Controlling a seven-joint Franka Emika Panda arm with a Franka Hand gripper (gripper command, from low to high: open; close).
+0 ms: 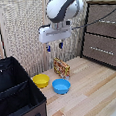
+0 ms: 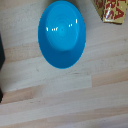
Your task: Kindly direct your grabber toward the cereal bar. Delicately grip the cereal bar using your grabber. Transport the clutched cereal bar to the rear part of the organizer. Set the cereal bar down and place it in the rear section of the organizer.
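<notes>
The cereal bar is a small yellow-orange package with red print. It stands on the wooden table behind the blue bowl; a corner of it shows in the wrist view. My grabber hangs in the air above the bar and the bowls, its two blue-tipped fingers apart and empty. The organizer is a large black fabric box with dividers at the exterior view's left; a dark edge in the wrist view may be its side. The fingers do not show in the wrist view.
A blue bowl sits in front of the bar and shows in the upper middle of the wrist view. A yellow bowl sits beside it, near the organizer. A brown wooden drawer cabinet stands at the exterior view's right.
</notes>
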